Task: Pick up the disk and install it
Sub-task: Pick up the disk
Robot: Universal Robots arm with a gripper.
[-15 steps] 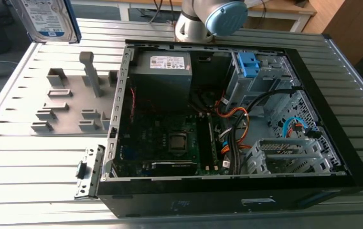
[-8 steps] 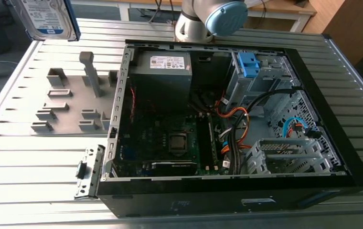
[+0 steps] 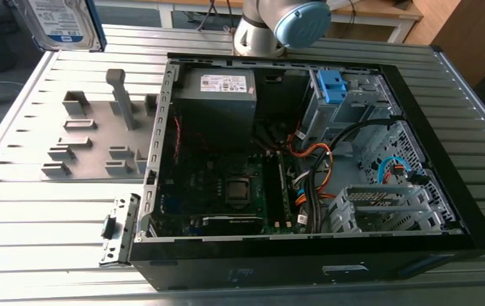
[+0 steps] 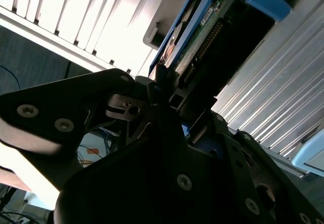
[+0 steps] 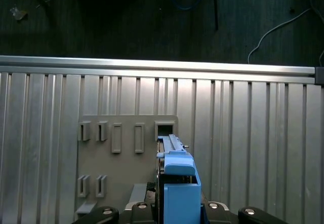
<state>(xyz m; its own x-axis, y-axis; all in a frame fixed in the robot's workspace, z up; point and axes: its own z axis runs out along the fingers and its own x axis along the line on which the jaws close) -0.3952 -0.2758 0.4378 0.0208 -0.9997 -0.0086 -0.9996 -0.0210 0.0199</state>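
the fingers (image 4: 162, 93) are clamping the disk (image 4: 202, 39) by one end, holding it on edge above the slotted grey rack (image 3: 89, 137) on the table (image 3: 21, 210), seemingly so it clears the slots.

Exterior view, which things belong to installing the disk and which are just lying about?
In the job: silver metal hard drive in blue plastic caddy, gripped by the black claw; open black computer case.
Lying about: grey slotted holder plate.

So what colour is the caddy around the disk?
Blue, framing the disk; first wrist view shows it best.
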